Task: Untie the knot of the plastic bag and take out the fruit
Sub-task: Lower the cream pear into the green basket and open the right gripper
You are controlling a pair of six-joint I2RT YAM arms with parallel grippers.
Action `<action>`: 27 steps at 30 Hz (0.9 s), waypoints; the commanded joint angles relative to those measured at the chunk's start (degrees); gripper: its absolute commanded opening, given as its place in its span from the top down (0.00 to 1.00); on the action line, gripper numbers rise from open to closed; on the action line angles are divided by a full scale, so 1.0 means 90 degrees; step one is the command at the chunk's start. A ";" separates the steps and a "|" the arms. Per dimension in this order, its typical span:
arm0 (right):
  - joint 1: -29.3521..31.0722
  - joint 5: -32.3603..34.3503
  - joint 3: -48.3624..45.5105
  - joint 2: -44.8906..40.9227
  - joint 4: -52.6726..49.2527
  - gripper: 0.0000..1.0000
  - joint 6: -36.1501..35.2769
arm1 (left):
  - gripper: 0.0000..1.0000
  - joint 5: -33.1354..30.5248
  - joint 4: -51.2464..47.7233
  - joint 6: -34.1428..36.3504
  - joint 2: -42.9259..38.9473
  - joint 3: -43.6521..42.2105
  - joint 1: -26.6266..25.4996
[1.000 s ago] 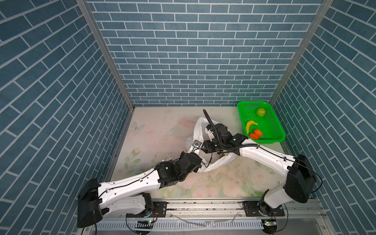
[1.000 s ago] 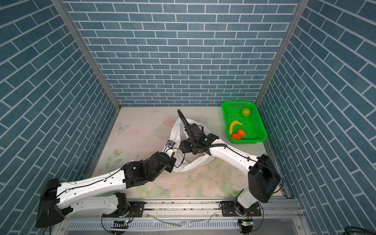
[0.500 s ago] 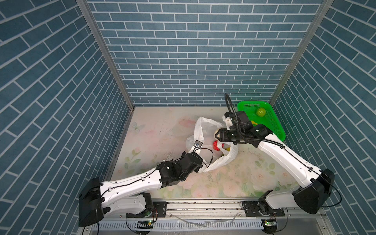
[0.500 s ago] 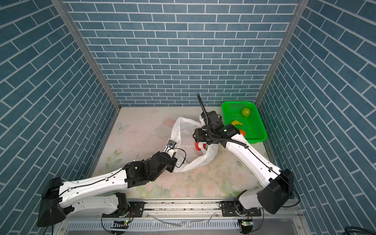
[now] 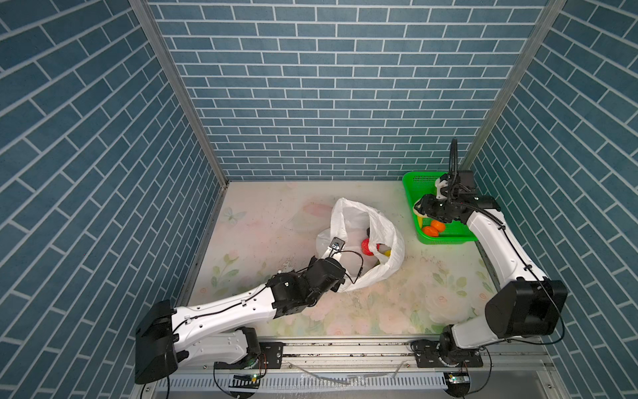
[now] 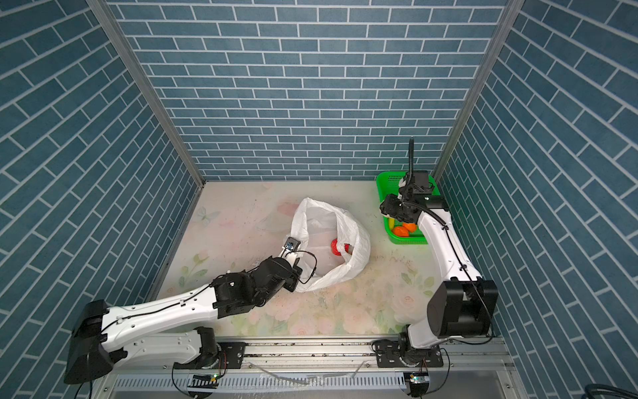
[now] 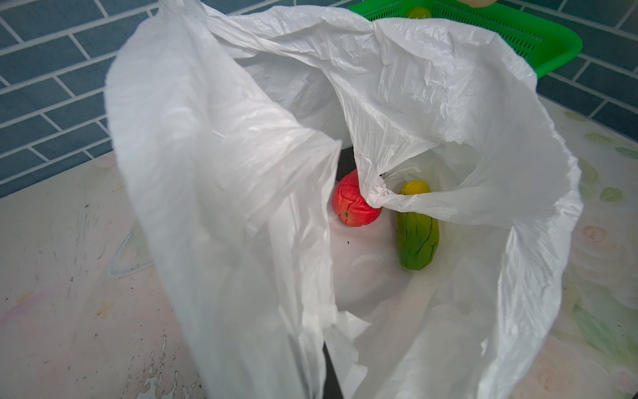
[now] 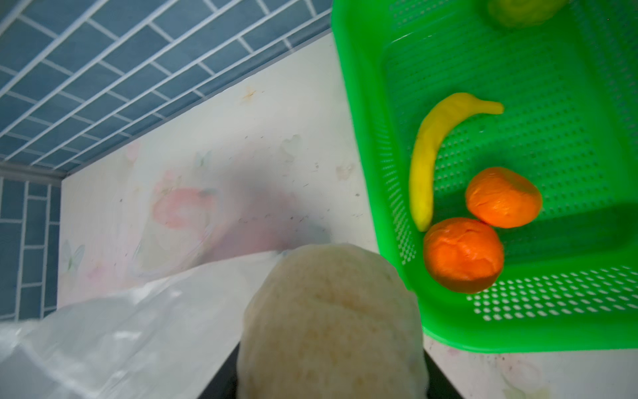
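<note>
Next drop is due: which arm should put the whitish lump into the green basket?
Right. The right claw grips the whitish lump at the green basket's rim. The left claw is shut on the bag, holding its mouth open, away from the basket.

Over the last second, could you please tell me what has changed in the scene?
The right hand came out of the plastic bag, shut on the whitish knobbly piece, and swung across to the rim of the green basket. The left hand stayed shut on the bag's rim. The red piece and the yellow-green oblong piece remain inside, and the basket has not moved.
</note>
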 commanded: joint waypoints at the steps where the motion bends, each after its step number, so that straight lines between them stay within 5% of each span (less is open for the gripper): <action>1: -0.0468 -0.0028 0.0335 0.0472 0.0538 0.50 -0.0237 | 1.00 -0.0025 -0.0085 0.0052 0.0079 0.0214 0.0021; 17: -0.1404 0.0567 0.1578 0.2896 0.0941 0.49 -0.0251 | 1.00 -0.0053 -0.0173 -0.0035 0.0299 0.0390 0.0017; 27: -0.1413 0.0734 0.1842 0.3199 0.0729 0.23 -0.0232 | 1.00 -0.0182 -0.0139 0.0034 0.0147 0.0283 0.0018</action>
